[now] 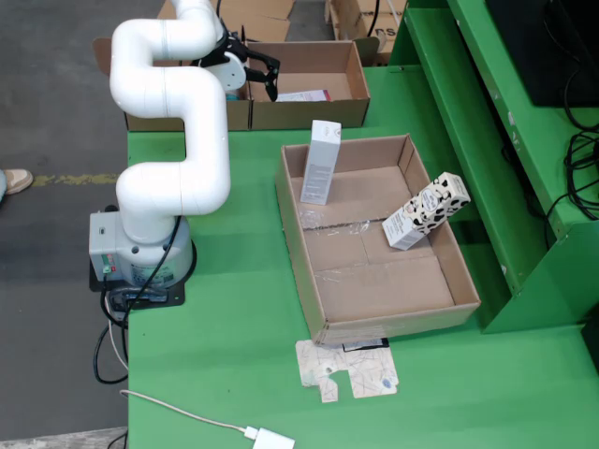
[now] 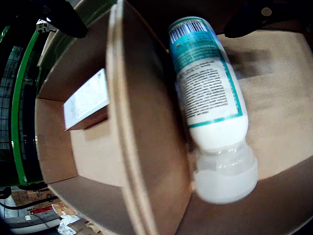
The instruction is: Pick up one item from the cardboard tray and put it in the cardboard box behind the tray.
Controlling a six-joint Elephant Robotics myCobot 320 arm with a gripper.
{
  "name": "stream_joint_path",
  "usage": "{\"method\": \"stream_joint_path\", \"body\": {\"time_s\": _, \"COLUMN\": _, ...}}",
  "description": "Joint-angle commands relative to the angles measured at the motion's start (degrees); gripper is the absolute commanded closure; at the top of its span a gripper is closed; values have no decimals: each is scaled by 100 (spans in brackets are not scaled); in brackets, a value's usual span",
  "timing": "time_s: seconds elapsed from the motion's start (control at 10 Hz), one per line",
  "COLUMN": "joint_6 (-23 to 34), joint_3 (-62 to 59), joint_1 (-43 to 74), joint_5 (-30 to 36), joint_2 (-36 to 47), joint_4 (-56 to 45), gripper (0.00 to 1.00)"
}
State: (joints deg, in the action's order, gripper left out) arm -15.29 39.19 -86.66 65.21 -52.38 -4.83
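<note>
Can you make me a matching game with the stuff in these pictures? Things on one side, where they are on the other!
Things:
1. white carton
2. spotted carton
3. bottle
4. flat card

Places:
A. lying in a box under the gripper camera
B. on the green table in front of the tray
C. standing at the tray's back wall
D. leaning on the tray's right wall

Pairs: 1-C, 2-D, 3-A, 4-B

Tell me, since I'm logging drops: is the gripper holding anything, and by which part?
Nothing is held. The gripper is open, and the white bottle lies in the cardboard box below it, untouched by its fingers.
</note>
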Motion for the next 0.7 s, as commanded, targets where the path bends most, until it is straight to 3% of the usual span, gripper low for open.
{"method": "stream_joint_path", "body": {"time_s": 0.0, "joint_6": -54, "joint_3": -1408, "joint_1": -61, "joint_5": -129, "joint_2": -30, "joint_4": -920, "gripper": 0}}
{"method": "stream_joint_path", "body": {"time_s": 0.1, "joint_6": -67, "joint_3": -3919, "joint_1": -215, "joint_5": -383, "joint_2": -797, "joint_4": -2469, "gripper": 0}}
{"method": "stream_joint_path", "body": {"time_s": 0.6, "joint_6": 629, "joint_3": -3919, "joint_1": -582, "joint_5": -1394, "joint_2": -349, "joint_4": -1449, "gripper": 0}}
